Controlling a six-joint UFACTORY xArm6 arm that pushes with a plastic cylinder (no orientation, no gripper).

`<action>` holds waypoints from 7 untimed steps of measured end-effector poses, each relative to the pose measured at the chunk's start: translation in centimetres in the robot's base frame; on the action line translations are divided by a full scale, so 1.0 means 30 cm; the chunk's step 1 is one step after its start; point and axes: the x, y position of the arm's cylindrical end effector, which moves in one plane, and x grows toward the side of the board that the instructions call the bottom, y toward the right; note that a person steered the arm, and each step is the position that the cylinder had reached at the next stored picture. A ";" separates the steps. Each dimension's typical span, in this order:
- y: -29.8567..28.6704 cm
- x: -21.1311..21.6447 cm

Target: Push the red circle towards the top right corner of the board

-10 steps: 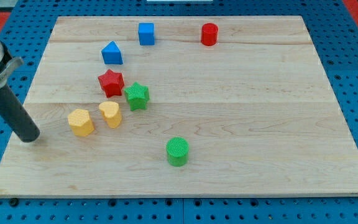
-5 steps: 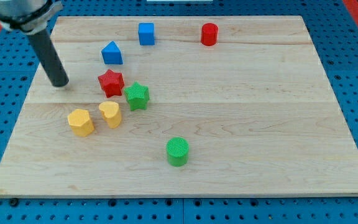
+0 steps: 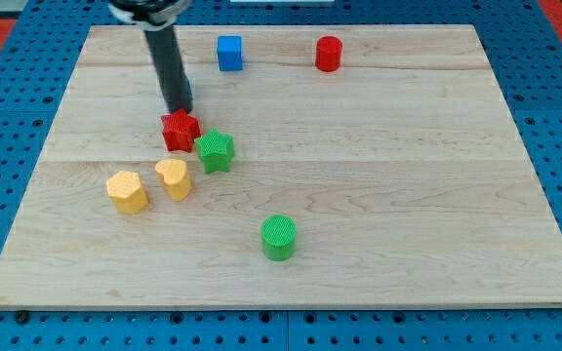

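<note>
the dark rod's tip [image 3: 178,110] is sweeping rightward, now touching the red star block [image 3: 180,131], the small red circle block [image 3: 329,54] sitting well apart; there are no jaws on this rod.

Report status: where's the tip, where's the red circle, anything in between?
My tip just above the red star, far left of target. Red circle untouched near the top edge. Blue cube stands between them.
</note>
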 end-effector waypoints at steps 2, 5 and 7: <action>0.394 -0.150; 0.573 -0.307; 0.750 -0.303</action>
